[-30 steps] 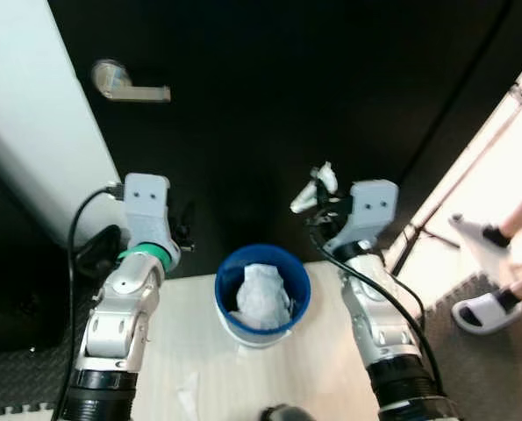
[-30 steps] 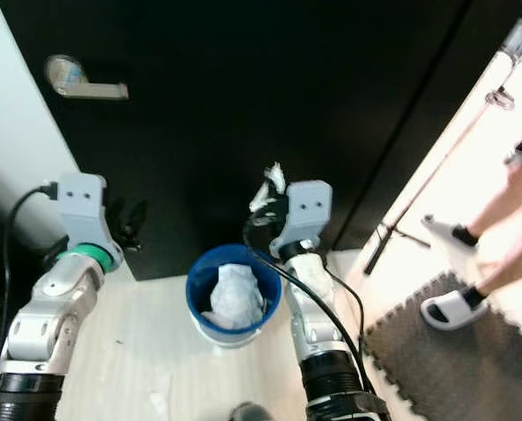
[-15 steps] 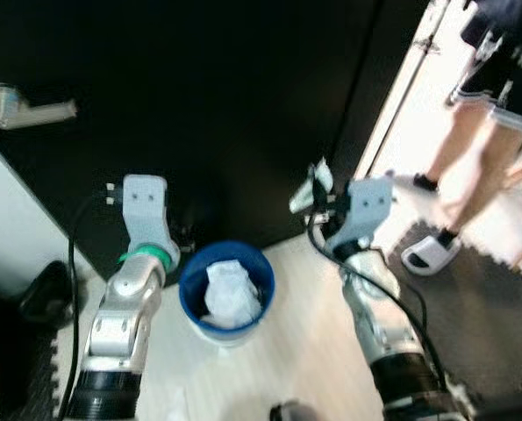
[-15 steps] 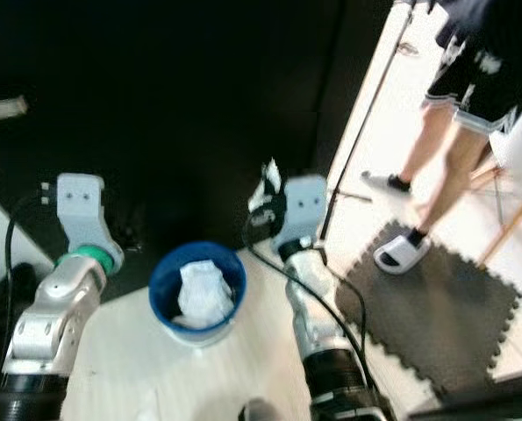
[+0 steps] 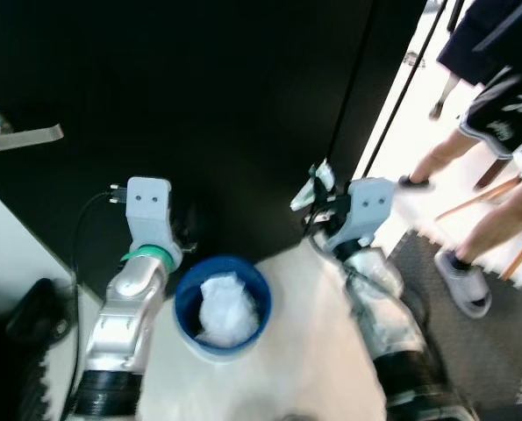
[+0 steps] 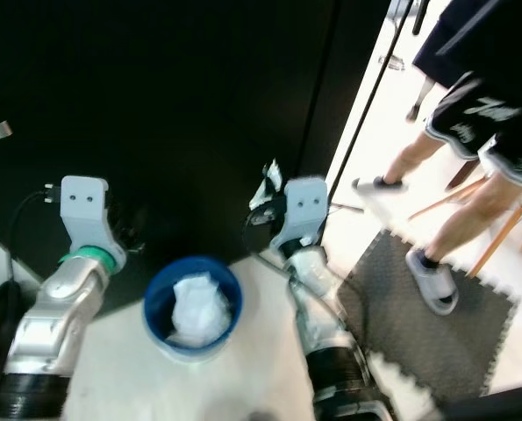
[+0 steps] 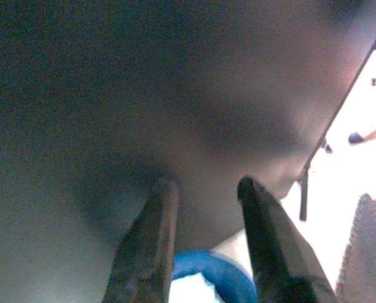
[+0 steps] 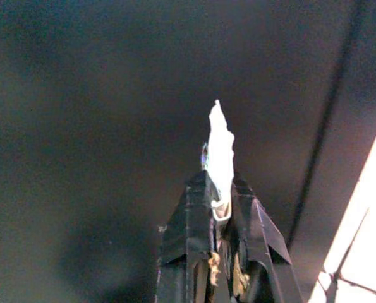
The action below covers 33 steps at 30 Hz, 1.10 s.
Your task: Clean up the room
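Note:
A blue bin (image 5: 222,304) stands on the pale floor before a black door, with crumpled white paper (image 5: 226,310) inside. My right gripper (image 5: 316,186) is raised to the right of the bin and above it, shut on a scrap of white paper (image 8: 220,148) that sticks up past its fingertips. My left gripper (image 7: 203,183) is held up to the left of the bin, open with nothing between its fingers (image 7: 151,221); the bin's blue rim (image 7: 220,271) shows beyond them.
The black door (image 5: 199,105) has a silver handle (image 5: 19,136) at the left. A person's legs (image 5: 484,175) in sandals stand on a dark foam mat (image 5: 480,342) to the right. A thin black stand (image 5: 392,96) rises by the door's edge.
The camera has swung right: bin and door handle have shifted left in the picture, and the person has come closer. Both arms keep their pose, the right still holding the paper.

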Available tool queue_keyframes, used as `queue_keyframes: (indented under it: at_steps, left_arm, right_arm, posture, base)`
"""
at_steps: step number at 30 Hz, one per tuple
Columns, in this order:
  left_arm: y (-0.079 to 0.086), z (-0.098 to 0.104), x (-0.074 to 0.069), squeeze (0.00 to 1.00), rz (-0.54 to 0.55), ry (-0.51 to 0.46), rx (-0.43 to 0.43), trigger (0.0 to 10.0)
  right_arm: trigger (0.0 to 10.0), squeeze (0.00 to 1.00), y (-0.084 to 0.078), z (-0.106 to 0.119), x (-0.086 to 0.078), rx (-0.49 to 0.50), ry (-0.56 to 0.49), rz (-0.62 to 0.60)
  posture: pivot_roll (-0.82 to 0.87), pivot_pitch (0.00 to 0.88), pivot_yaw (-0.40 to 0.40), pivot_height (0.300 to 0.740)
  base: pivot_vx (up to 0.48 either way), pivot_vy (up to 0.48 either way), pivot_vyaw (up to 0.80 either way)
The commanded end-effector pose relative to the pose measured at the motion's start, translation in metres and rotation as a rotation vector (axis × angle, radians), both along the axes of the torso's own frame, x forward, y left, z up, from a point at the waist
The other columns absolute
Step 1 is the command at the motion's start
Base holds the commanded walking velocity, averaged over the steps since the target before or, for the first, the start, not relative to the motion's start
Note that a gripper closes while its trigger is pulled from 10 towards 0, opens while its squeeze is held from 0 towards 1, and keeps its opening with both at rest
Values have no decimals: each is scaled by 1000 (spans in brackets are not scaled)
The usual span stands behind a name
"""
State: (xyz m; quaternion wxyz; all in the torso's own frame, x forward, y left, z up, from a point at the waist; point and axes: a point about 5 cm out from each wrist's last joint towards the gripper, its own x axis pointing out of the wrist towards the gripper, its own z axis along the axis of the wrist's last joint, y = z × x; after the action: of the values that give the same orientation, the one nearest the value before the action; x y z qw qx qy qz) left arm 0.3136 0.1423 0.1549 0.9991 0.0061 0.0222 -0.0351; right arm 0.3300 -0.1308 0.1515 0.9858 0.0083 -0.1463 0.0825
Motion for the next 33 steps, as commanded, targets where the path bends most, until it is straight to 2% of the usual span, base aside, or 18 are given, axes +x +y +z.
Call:
queue_keyframes:
  at_steps: [1,5,11,18,22,25,27,29,30,32,33]
  left_arm:
    - [12,-5,-2,0,40,12,19,10000]
    - [11,-5,-1,0,36,12,20,10000]
    - [10,-5,-1,0,23,20,23,10000]
    - [1,-11,-6,0,-68,53,54,10000]
    - [0,-13,-7,0,-82,62,65,10000]
    - [0,-27,-15,0,-151,118,120,10000]
    - [0,-27,-15,0,-151,118,120,10000]
    - [4,-41,-22,0,-190,167,156,10000]
    - [4,-41,-22,0,-190,167,156,10000]
    - [6,-48,-26,0,-215,194,172,10000]
    - [9,-59,-30,0,-237,231,189,10000]
  right_arm:
    - [10000,0,13,2,0,11,-8,37]
    - [10000,0,11,1,1,6,-7,23]
    - [10000,0,10,1,1,3,-5,14]
    - [10000,0,9,-1,1,-6,3,2]
    - [10000,0,9,-2,1,-8,4,1]
    - [10000,0,8,-2,1,-13,5,1]
    - [10000,0,8,-2,1,-13,5,1]
    - [10000,0,9,-3,0,-17,9,7]
    - [10000,0,9,-3,0,-17,9,7]
    - [10000,0,10,-4,0,-32,15,17]
    - [10000,0,11,-10,1,-80,45,25]
  posture:
    - [-58,28,58,740]
    - [-59,26,61,740]
    - [-59,25,63,740]
    - [-58,24,66,740]
    - [-58,25,66,740]
    - [-57,29,66,740]
    - [-57,29,66,740]
    - [-55,31,65,740]
    - [-55,31,65,740]
    - [-55,34,65,740]
    - [-54,42,64,740]
  base:
    - [450,0,0]
    - [448,0,0]
    - [0,0,0]
    - [0,0,0]
    - [0,0,0]
    - [0,0,0]
    - [0,0,0]
    - [0,0,0]
    - [0,0,0]
    - [0,0,0]
    - [0,0,0]
